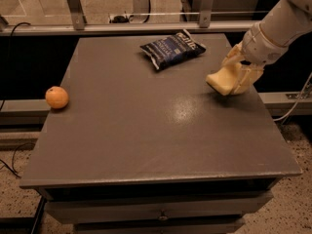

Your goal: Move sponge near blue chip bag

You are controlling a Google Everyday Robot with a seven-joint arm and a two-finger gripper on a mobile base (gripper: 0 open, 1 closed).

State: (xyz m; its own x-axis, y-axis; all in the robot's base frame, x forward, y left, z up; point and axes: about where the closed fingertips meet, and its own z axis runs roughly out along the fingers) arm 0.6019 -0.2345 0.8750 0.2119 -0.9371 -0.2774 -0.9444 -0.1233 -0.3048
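The pale yellow sponge is held in my gripper at the right side of the grey table, lifted a little above the top. The gripper's cream fingers are shut around the sponge, and the white arm reaches in from the upper right. The blue chip bag lies flat at the back middle of the table, up and to the left of the sponge, with a clear gap between them.
A round orange fruit sits near the table's left edge. A metal rail with posts runs behind the table. The table's right edge is close under the gripper. A drawer front is below the tabletop.
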